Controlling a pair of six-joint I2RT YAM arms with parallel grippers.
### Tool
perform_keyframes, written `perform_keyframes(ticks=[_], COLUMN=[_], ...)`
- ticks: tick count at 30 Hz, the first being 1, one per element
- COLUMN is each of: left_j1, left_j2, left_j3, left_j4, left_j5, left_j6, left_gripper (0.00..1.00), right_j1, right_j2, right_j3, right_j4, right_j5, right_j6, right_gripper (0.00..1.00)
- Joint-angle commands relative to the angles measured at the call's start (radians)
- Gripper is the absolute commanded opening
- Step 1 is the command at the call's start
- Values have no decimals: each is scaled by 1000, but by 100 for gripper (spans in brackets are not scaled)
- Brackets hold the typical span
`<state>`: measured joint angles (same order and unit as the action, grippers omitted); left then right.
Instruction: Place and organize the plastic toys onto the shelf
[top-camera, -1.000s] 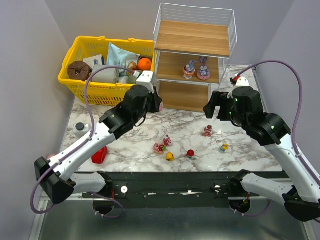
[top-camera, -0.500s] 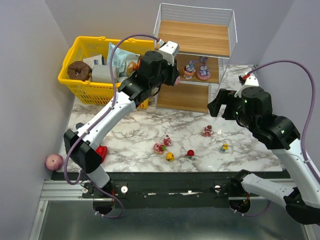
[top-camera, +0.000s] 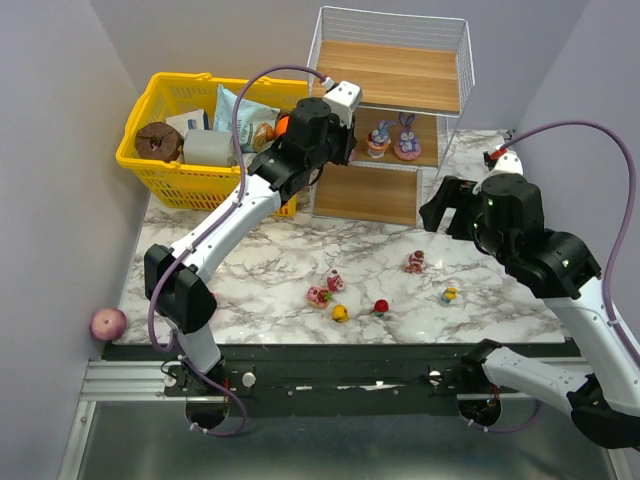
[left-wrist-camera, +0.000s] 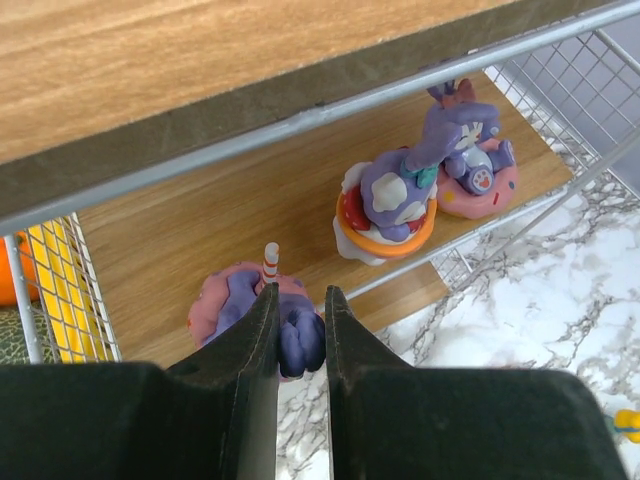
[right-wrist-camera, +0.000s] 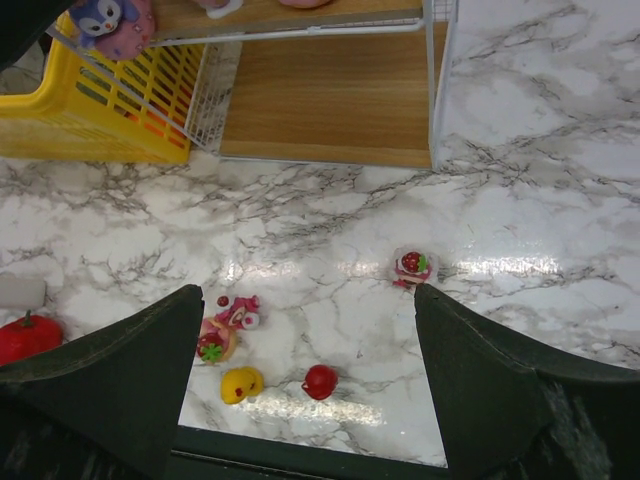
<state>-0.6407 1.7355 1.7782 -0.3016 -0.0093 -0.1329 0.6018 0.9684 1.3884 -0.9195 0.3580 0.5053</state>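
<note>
The shelf (top-camera: 392, 72) stands at the back; two bunny figures (top-camera: 379, 138) (top-camera: 407, 137) sit on its middle board (left-wrist-camera: 180, 225). My left gripper (top-camera: 345, 150) is at the left front of that tier, shut on a third purple-pink bunny figure (left-wrist-camera: 300, 345), which hangs at the board's front edge. It also shows in the right wrist view (right-wrist-camera: 115, 25). My right gripper (top-camera: 440, 215) is open and empty, held high above the table. Several small toys lie below it: a strawberry one (right-wrist-camera: 412, 267), a pink pair (right-wrist-camera: 241, 311), a yellow one (right-wrist-camera: 241, 384) and a red one (right-wrist-camera: 320, 381).
A yellow basket (top-camera: 150, 150) full of groceries stands left of the shelf, close to my left arm. A pink ball (top-camera: 108, 323) lies off the table's left edge. A red pepper (right-wrist-camera: 25, 335) lies at the table's front left. One more doll (top-camera: 449, 296) lies at the right.
My left arm has swung up and back from over the table to the shelf's middle tier, carrying the bunny figure. My right gripper has drifted slightly right and stayed open.
</note>
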Motion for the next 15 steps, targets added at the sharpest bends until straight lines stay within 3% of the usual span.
perform_keyframes(ticks=[1,7,15], left_j1=[6,6,7], left_j2=[13,35,49], left_j3=[29,38,35], left_j4=[70,85,116], left_j5=[-58,-124,-166], left_j6=[19,-3,-54], left_gripper=[0,0,7], right_j1=[-4,-5,-5], right_j2=[-2,-10,-20], right_j3=[23,8,-18], right_j4=[-24,-18,-4], right_j5=[48,42,27], right_j6=[9,9,1], right_gripper=[93,93,93])
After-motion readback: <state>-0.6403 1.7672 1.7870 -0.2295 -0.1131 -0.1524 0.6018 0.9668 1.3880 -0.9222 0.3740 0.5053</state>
